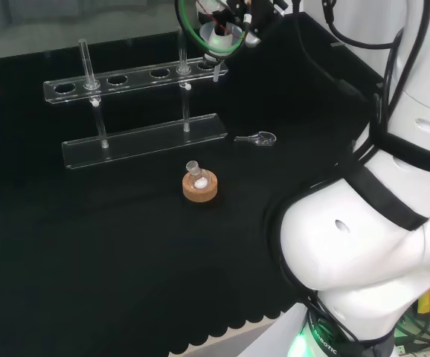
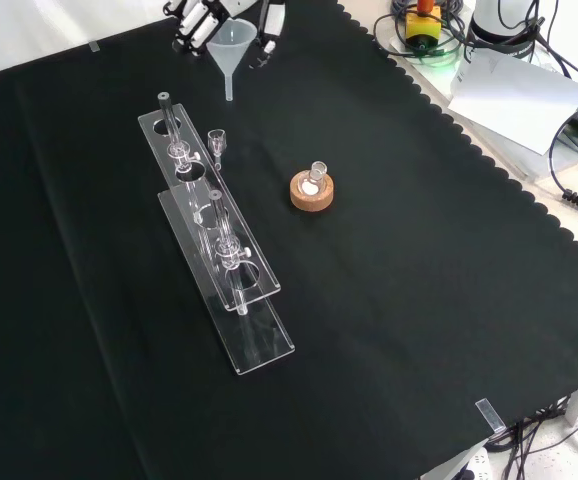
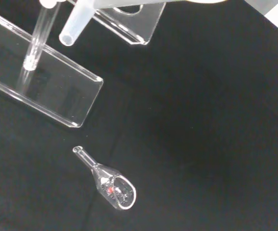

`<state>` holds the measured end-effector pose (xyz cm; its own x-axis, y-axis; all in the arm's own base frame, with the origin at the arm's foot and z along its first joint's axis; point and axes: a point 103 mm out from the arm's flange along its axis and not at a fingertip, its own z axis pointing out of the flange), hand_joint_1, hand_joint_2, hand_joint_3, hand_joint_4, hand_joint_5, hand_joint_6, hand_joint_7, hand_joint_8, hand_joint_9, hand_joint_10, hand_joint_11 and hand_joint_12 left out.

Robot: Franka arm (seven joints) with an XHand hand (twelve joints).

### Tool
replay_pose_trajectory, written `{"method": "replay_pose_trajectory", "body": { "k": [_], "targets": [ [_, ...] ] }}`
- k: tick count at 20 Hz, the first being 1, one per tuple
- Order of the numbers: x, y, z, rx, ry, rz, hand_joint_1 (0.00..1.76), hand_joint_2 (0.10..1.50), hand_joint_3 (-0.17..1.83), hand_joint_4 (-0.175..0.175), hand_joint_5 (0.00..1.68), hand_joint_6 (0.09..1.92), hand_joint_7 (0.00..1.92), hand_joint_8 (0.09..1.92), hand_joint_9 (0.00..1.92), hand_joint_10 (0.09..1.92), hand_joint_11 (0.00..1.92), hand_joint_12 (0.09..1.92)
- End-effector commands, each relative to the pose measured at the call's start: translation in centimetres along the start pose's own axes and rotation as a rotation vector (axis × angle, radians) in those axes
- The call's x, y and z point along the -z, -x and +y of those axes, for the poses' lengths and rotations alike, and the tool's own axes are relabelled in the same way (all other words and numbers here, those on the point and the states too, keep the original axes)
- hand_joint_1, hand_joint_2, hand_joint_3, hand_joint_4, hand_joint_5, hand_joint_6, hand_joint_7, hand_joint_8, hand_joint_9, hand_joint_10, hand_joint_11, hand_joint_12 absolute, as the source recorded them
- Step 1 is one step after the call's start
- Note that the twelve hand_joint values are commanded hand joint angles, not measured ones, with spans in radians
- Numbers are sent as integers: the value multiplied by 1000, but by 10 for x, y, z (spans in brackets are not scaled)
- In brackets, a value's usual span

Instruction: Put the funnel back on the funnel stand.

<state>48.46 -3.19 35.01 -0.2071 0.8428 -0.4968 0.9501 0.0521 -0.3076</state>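
Note:
My hand [image 2: 205, 18] is shut on a white plastic funnel [image 2: 232, 52], fingers curled at its rim, stem pointing down. In the front view the funnel hangs just beyond the far end of the clear funnel stand [image 2: 212, 232]. In the head view the hand [image 1: 239, 21] holds the funnel [image 1: 219, 33] above the right end of the stand's holed top shelf [image 1: 126, 79]. In the wrist view the funnel's stem [image 3: 75, 27] shows in the air over the stand's base plate [image 3: 52, 89].
A cork ring with a small glass flask [image 1: 200, 186] stands in front of the stand in the head view. A small glass scoop [image 1: 258, 138] lies on the cloth right of the stand's base, also in the wrist view [image 3: 111, 184]. Cables and clutter lie off the cloth's edge [image 2: 509, 60].

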Motion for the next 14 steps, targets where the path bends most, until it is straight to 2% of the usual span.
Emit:
{"method": "replay_pose_trajectory", "body": {
  "k": [1,5,14],
  "targets": [
    [9,26,48,-12,14,9,678,859,506,45,746,886,489,639,898,457,543,1269],
    [12,32,63,-22,29,12,679,862,508,46,748,887,488,639,897,458,543,1269],
    [8,37,89,-19,16,12,683,864,509,47,750,888,486,640,894,460,539,1272]
  ]
}}
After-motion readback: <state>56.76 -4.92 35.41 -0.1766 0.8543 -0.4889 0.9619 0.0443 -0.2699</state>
